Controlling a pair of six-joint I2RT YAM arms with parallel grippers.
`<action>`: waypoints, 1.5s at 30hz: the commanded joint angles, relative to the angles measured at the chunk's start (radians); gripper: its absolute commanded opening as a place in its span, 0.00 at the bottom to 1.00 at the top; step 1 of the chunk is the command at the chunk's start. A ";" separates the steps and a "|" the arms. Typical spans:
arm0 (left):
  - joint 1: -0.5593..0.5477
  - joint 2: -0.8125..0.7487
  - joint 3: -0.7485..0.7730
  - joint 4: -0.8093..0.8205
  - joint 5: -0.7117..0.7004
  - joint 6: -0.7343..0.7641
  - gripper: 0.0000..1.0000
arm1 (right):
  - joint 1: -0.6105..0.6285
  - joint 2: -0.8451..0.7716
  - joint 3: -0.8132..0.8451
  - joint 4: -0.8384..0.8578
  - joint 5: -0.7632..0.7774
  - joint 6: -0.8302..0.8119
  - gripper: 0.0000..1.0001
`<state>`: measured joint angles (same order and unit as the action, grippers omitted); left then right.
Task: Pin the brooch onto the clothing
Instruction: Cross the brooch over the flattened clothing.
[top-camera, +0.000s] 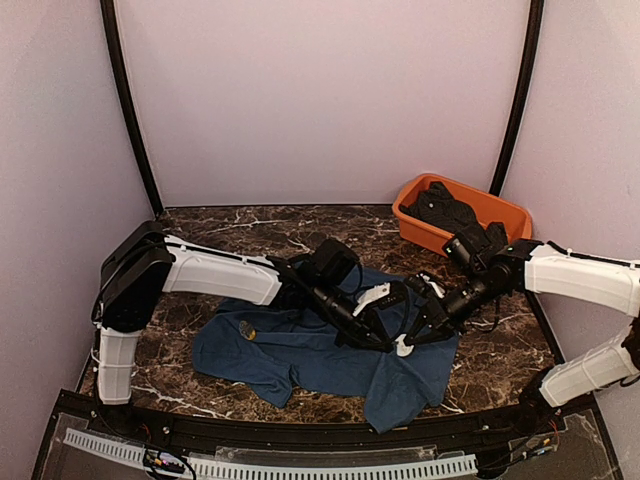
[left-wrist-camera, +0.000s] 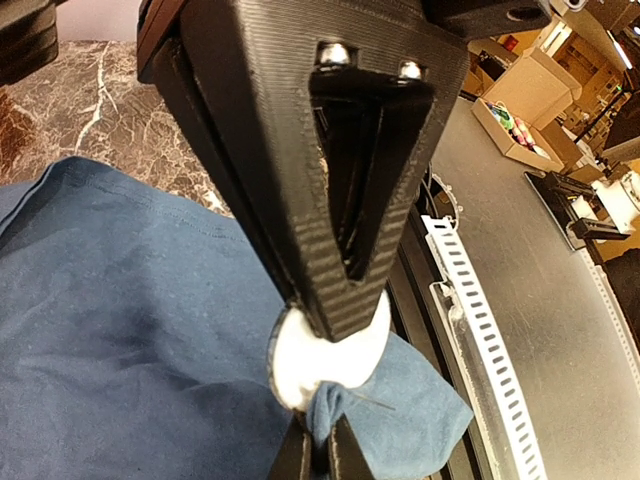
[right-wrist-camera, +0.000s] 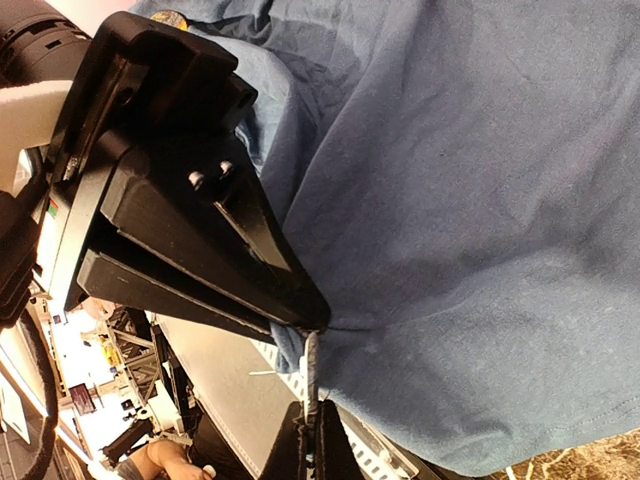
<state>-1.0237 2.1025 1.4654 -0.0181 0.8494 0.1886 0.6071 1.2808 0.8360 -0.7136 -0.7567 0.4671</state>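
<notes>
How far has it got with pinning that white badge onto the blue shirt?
Done: the shirt lies spread out, and the right gripper holds the white brooch. In hand: the left gripper pinches up a fold of shirt right against the brooch. Left: I cannot see the pin through the cloth, so fastening it and letting go remain.

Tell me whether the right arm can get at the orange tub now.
Probably yes: the tub sits close beyond the right arm, nothing between. But its jaws are shut, pinching the brooch, so it must release first.
</notes>
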 joint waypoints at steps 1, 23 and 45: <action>-0.006 0.005 0.026 -0.005 0.022 -0.011 0.02 | 0.000 -0.012 0.014 0.028 -0.011 -0.012 0.00; 0.010 0.011 0.029 0.083 0.140 -0.105 0.44 | 0.086 -0.014 0.011 0.064 0.013 -0.024 0.00; 0.092 -0.045 -0.172 0.663 0.265 -0.496 0.80 | 0.066 -0.027 0.006 0.054 0.022 -0.026 0.00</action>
<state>-0.9783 2.1128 1.3739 0.3058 1.0576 -0.0700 0.6800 1.2675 0.8360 -0.6762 -0.7288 0.4496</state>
